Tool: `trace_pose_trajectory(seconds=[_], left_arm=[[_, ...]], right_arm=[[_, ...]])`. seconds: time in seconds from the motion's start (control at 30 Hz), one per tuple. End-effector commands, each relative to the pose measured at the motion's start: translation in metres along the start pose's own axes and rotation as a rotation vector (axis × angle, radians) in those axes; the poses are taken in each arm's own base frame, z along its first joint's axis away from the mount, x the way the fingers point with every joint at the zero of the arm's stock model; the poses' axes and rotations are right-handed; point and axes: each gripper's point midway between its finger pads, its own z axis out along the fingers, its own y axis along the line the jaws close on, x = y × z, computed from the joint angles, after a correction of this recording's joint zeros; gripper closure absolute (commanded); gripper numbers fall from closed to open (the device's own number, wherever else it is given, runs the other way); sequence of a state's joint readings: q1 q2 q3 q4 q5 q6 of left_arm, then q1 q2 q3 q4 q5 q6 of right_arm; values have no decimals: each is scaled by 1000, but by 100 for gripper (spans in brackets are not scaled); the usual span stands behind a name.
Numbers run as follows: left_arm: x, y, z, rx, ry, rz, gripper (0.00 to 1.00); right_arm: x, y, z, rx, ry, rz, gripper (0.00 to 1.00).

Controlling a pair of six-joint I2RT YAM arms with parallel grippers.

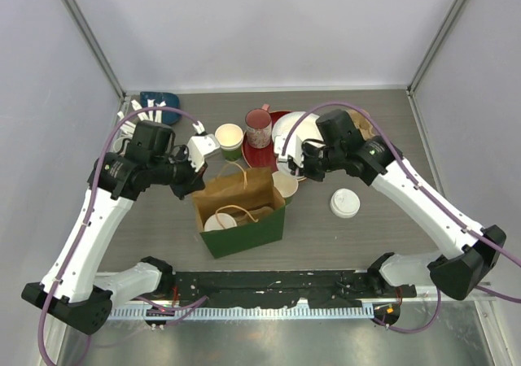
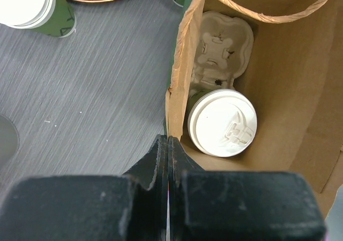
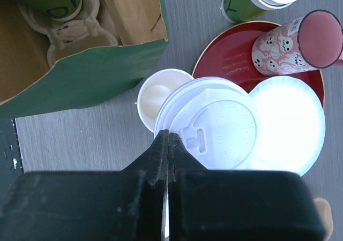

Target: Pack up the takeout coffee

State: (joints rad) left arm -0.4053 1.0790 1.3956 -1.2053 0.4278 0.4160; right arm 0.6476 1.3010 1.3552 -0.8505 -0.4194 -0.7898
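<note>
- Left gripper (image 2: 169, 142): jaws closed flat on the paper rim of the bag (image 2: 179, 75), holding its mouth wide.
- Inside the bag, a lidded cup (image 2: 222, 122) sits upright in a pulp tray (image 2: 220, 45).
- An open cup (image 3: 156, 97) stands upright on the table just right of the bag, green outside, cream inside, with no lid.
- Right gripper (image 3: 168, 143): jaws pinched on the edge of a white lid (image 3: 220, 131), held above the cup but overlapping only part of the mouth. It needs a small shift toward the bag to centre, and the right arm is nearer.
- A spare lid (image 1: 344, 203) lies further right.
</note>
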Motion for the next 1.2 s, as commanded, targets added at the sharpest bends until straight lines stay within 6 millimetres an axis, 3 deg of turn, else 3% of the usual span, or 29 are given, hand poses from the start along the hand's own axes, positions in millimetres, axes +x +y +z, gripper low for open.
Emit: trace_pose_trajectory(seconds=[0.0,0.13,0.27,0.4,0.7,0.87,0.97,1.17], left_arm=[[-21,1,-4,-3,-83,6,100],[-13,1,-4,-13,-61,-6,100],[12,5,-3,-45,29,-25,100],[23,10,-11,-88,48,-25,100],[27,39,-39,-202,84,-25,100],[30,53,-40,-230,101,-32,100],[30,56,-40,-233,101,-32,100],[27,61,-37,-240,96,-44,100]], right_arm=[[0,2,-4,14,-15,21,99],[-14,6,14,-56,-94,0,99],[11,10,45,-151,-7,0,99],[21,11,55,-194,36,4,99],[27,14,64,-202,33,-19,99],[32,20,71,-228,48,-21,99],[32,16,74,-223,47,-34,99],[41,27,77,-275,85,-51,99]])
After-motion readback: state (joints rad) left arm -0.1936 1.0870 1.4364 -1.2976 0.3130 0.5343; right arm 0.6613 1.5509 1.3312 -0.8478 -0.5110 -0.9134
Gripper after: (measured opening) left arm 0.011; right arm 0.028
